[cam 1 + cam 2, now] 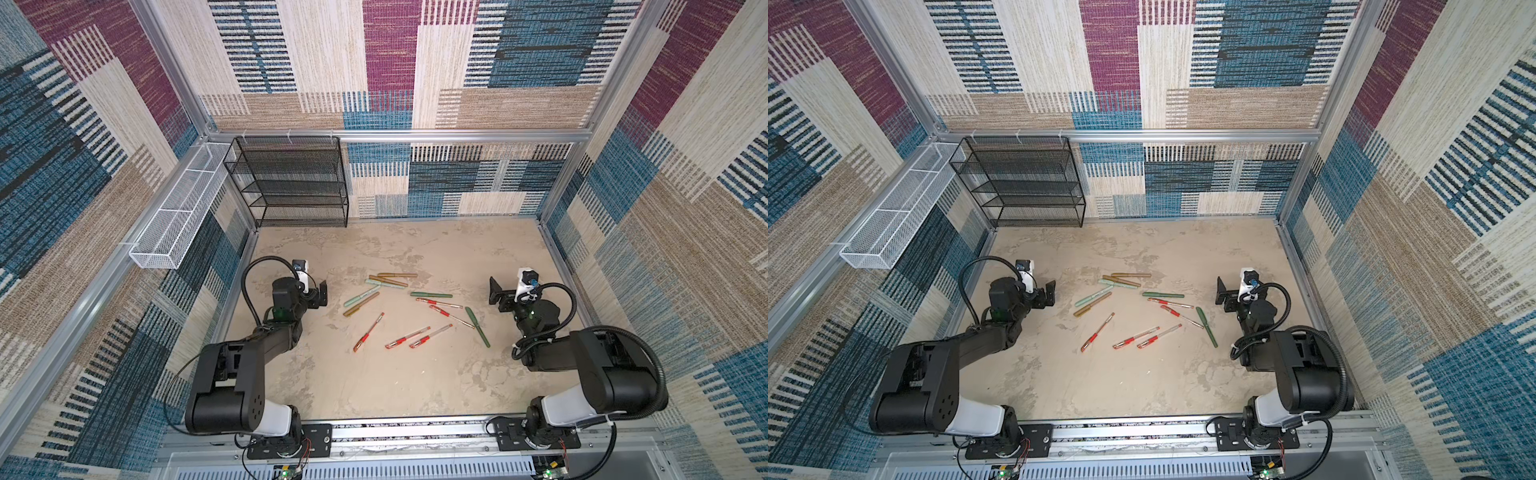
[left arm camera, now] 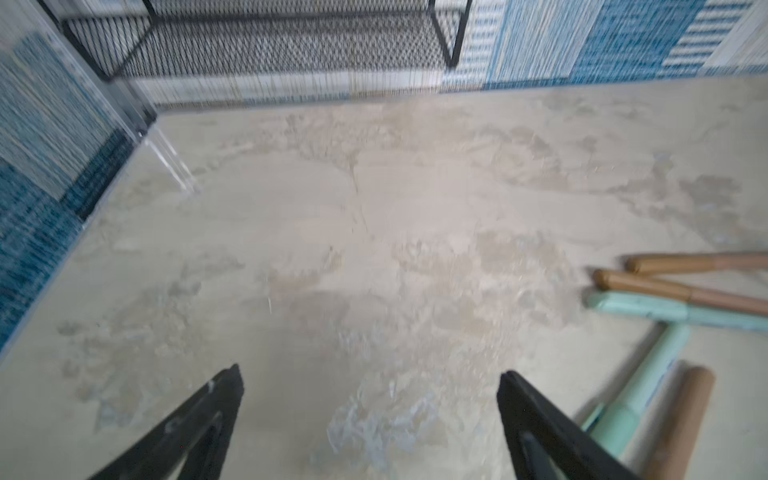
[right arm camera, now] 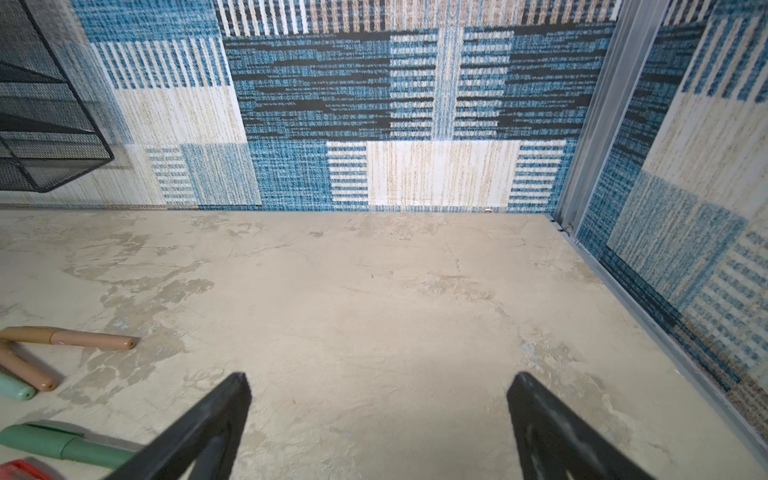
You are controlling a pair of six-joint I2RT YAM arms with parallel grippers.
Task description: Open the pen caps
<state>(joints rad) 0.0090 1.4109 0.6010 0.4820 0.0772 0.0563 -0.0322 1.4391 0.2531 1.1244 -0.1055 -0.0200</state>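
Several pens lie scattered mid-table with the pen caps on them. They include golden brown ones (image 1: pixel 397 275), mint ones (image 1: pixel 386 284), dark green ones (image 1: pixel 431 295) and slim clear ones with red caps (image 1: pixel 407 336). My left gripper (image 1: pixel 322 293) hovers open to the left of the pile, with nothing between its fingers (image 2: pixel 370 371). A brown cap (image 2: pixel 640 282) and a mint cap (image 2: pixel 636 305) show beside it. My right gripper (image 1: pixel 494 291) stands open to the right of the pile, also empty (image 3: pixel 381 376). A dark green cap (image 3: pixel 33 440) lies near it.
A black mesh shelf rack (image 1: pixel 291 183) stands at the back left corner. A white mesh basket (image 1: pixel 178 216) hangs on the left wall. Patterned walls and an aluminium frame (image 1: pixel 415 135) enclose the table on three sides.
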